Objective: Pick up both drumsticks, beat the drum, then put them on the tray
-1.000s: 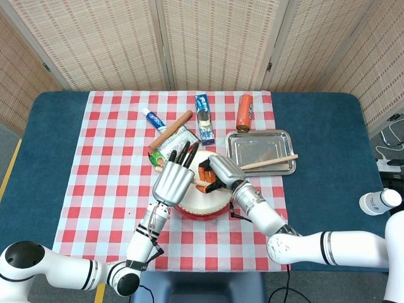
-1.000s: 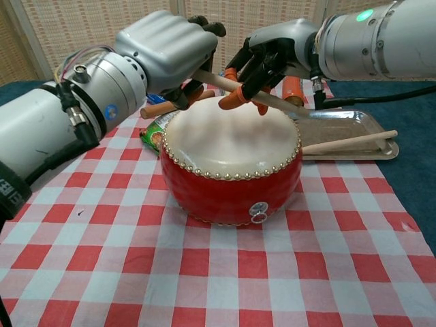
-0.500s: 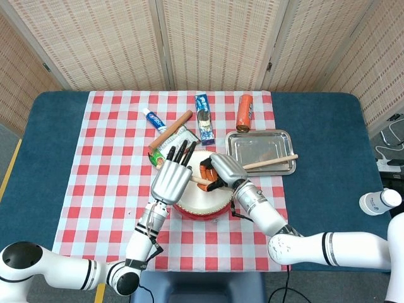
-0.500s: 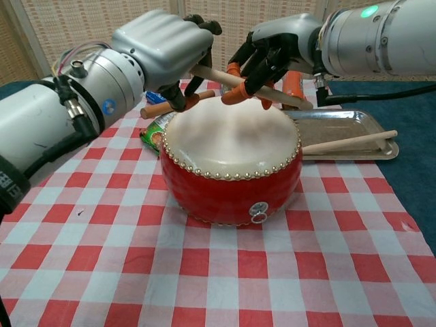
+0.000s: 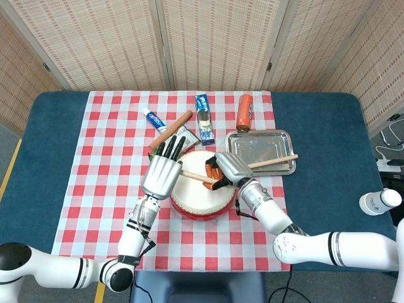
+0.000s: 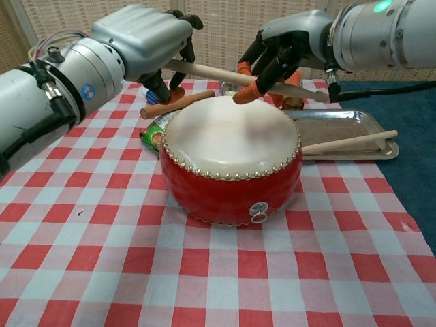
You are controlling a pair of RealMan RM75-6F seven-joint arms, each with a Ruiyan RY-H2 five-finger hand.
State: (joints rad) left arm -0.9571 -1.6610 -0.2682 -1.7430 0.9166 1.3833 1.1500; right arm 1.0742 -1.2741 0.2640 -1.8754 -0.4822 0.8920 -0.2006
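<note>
The right hand [image 6: 286, 51] has its dark, orange-tipped fingers [image 6: 246, 95] curled around a wooden drumstick [image 6: 204, 70], gripping it above the far edge of the drum [image 6: 230, 163]. From those fingers the stick runs across toward the left hand [image 6: 143, 44] and passes under that hand's curled fingers; whether the left hand grips the stick or only rests against it cannot be told from either view. In the head view the stick [image 5: 197, 177] lies between the two hands, over the pale drumhead. The drum, red-sided with a row of studs round its rim, stands just below both hands on the red-and-white checked cloth [image 6: 102, 259]. Beyond the right hand's fingers, a metal tray [image 5: 235, 151] sits on the cloth with a second drumstick [image 5: 273, 162] lying across its near edge, one end jutting past the rim. Farther out from the left hand's fingers lie a green packet [image 6: 151, 133], a brown roll [image 5: 170, 129], a toothpaste tube [image 5: 153, 118], a blue box [image 5: 203, 117] and an orange can [image 5: 245, 112]. A white bottle [image 5: 379, 202] stands well apart, at the blue table's [image 5: 44, 158] right edge.
</note>
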